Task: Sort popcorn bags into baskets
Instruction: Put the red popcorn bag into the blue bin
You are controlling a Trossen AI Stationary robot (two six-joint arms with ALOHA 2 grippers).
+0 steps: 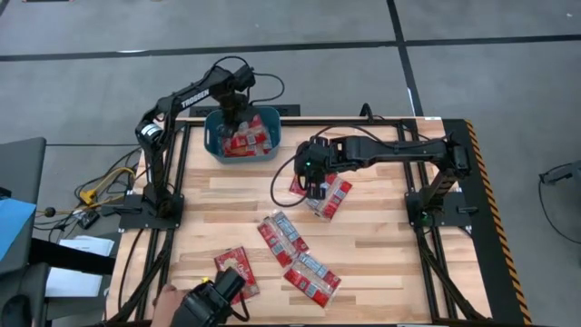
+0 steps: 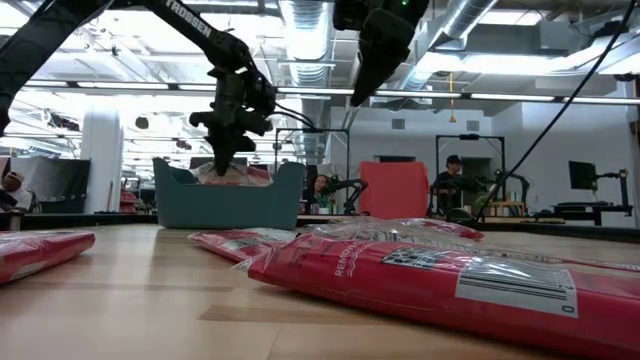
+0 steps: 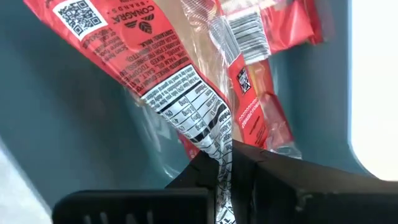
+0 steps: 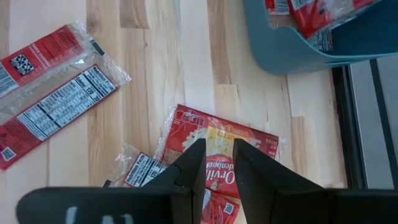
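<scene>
We find the left gripper [image 3: 225, 167] clamped on a popcorn bag [image 3: 180, 81] inside the teal basket [image 1: 215, 145]; release is due. The right gripper [image 4: 216, 163], fingers slightly parted and empty, hovers over a table bag [image 4: 219, 138].

Bright overhead light; low view's near packets blurred.

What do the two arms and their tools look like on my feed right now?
Both arms are black jointed tubes trailing loose black cables. The left arm carries white TROSSEN lettering. The right arm shows a small green light near its wrist. The right tool has two flat, dark, tapering fingers.
</scene>
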